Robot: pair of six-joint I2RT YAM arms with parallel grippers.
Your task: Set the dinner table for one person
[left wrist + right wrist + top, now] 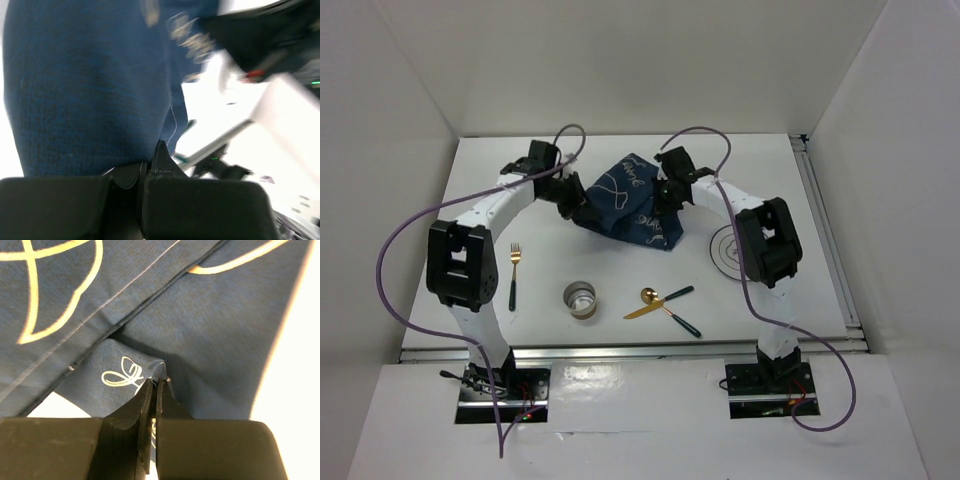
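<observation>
Placemat (623,192) sits bunched up toward the back of the dinner table (545,275), my left gripper (572,203) and right gripper (663,205) both pinching its edges tight.

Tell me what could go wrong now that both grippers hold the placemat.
The right gripper pinches only a thin corner of the placemat, so it may slip free. It hangs bunched between that gripper and the left gripper, so it may land creased. Lowered nearer, it could drag the cup or spoon.
</observation>
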